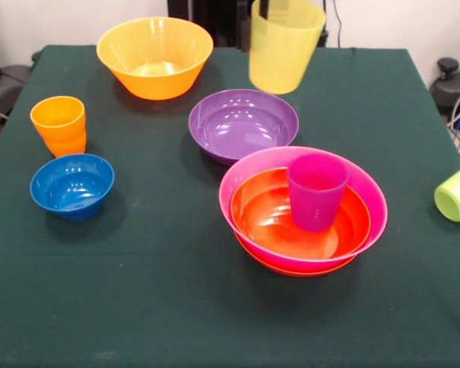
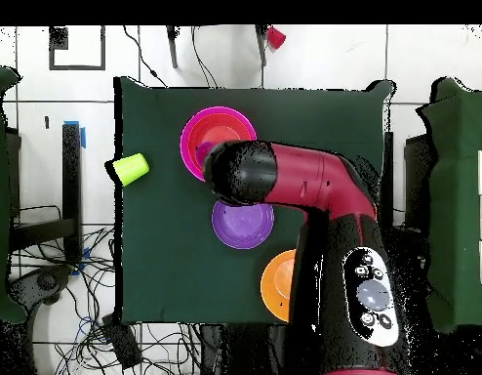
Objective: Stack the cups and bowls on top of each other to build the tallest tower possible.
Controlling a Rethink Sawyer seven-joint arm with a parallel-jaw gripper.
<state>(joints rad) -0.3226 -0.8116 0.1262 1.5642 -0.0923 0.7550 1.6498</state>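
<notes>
A yellow cup (image 1: 285,44) hangs tilted in the air above the table's far side, just over the purple bowl (image 1: 243,124). My gripper (image 1: 280,9) grips its rim at the picture's top edge and is mostly hidden. The tower (image 1: 303,211) is a pink bowl (image 1: 368,195) resting in a red-orange bowl, with another red-orange bowl (image 1: 272,218) inside it and a purple cup (image 1: 316,190) upright in that. From overhead the arm (image 2: 294,181) covers the gripper and part of the pink bowl (image 2: 218,125).
A large yellow-orange bowl (image 1: 154,55) stands at the far left. Orange cups (image 1: 59,125) are nested near the left edge, beside a small blue bowl (image 1: 71,185). A lime green cup (image 1: 458,193) lies on its side at the right edge, also seen as the lime green cup (image 2: 131,168) overhead.
</notes>
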